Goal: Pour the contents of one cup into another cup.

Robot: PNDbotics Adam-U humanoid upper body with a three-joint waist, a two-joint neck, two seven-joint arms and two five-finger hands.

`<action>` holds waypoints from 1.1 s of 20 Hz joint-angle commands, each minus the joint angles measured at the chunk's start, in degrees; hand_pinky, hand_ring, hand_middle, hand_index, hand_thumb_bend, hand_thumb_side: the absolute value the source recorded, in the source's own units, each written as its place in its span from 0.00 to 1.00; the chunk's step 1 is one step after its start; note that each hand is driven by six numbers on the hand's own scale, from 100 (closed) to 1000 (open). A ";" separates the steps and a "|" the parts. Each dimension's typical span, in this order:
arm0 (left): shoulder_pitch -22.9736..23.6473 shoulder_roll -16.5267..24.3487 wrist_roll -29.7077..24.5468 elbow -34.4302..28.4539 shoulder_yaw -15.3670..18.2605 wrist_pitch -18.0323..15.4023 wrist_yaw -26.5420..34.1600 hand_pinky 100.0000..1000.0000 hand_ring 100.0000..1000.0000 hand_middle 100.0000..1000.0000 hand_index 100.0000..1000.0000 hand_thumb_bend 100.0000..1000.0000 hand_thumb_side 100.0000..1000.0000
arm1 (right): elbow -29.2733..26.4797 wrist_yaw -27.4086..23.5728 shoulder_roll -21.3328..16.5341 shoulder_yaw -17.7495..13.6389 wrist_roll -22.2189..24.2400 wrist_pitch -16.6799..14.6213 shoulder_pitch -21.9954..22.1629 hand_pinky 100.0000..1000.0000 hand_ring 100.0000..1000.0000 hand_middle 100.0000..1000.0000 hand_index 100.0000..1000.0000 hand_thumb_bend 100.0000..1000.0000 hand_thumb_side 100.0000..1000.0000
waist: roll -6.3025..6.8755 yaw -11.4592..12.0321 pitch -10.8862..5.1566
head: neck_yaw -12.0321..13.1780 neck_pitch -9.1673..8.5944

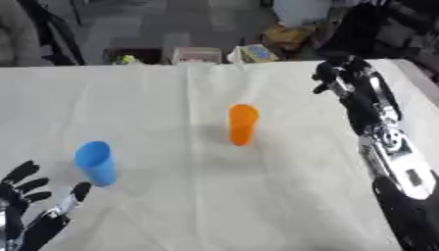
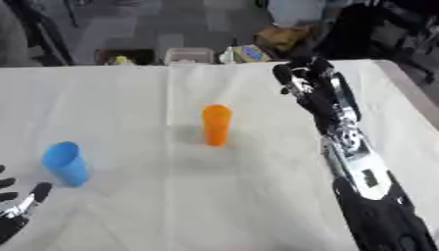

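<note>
On the white-clothed table (image 1: pixel 283 206), the orange cup (image 1: pixel 243 124) and blue cup (image 1: pixel 95 163) stand untouched; nothing is poured. The left hand (image 1: pixel 24 188) is spread open near left, empty; the right hand's (image 1: pixel 332 73) fingers cannot be told.

Matt plastic cups (image 1: pixel 243 123) on creased white cloth (image 1: pixel 171 98)

1. The black, spread-fingered left hand (image 1: pixel 26 193) is cut off by the lower left corner.
2. The blurred black-and-silver right hand (image 2: pixel 300 76) leaves its finger pose unreadable.
3. The contents of the upright orange plastic cup (image 1: pixel 243 123) and the blue plastic cup (image 1: pixel 95 163) are hidden.
</note>
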 commanded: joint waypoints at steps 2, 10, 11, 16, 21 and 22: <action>-2.61 2.03 1.18 2.84 -0.50 -0.02 1.94 0.58 0.65 0.72 0.82 0.80 0.21 | -0.45 -0.17 -0.62 -0.47 0.14 -0.08 -0.50 0.42 0.55 0.53 0.70 0.70 0.41 | 0.17 -0.12 -0.52 | 0.02 -0.13; -6.40 2.18 0.38 6.98 -1.87 -0.53 4.11 0.58 0.65 0.71 0.82 0.80 0.21 | -0.42 -0.21 -0.60 -0.35 0.29 -0.06 -0.49 0.42 0.55 0.53 0.70 0.70 0.41 | 0.19 -0.26 -0.59 | -0.13 -0.38; -6.75 2.16 0.27 7.35 -1.99 -0.55 4.20 0.58 0.65 0.71 0.82 0.81 0.21 | -0.41 -0.21 -0.60 -0.33 0.32 -0.06 -0.48 0.42 0.55 0.53 0.70 0.70 0.41 | 0.19 -0.28 -0.60 | -0.16 -0.43; -8.60 2.48 -0.46 8.40 -2.67 -0.20 4.00 0.58 0.65 0.71 0.83 0.82 0.21 | -0.38 -0.21 -0.57 -0.31 0.37 -0.05 -0.49 0.42 0.55 0.53 0.70 0.70 0.41 | 0.25 -0.36 -0.60 | -0.20 -0.50; -10.26 3.18 -1.49 8.92 -3.53 0.89 3.47 0.58 0.65 0.71 0.83 0.83 0.22 | -0.34 -0.21 -0.60 -0.29 0.43 -0.05 -0.48 0.42 0.55 0.53 0.70 0.70 0.41 | 0.29 -0.44 -0.64 | -0.16 -0.11; -10.68 3.30 -1.69 9.08 -3.73 1.12 3.37 0.58 0.65 0.71 0.83 0.84 0.22 | -0.33 -0.21 -0.60 -0.28 0.45 -0.05 -0.49 0.42 0.55 0.53 0.70 0.70 0.41 | 0.30 -0.46 -0.65 | -0.14 0.00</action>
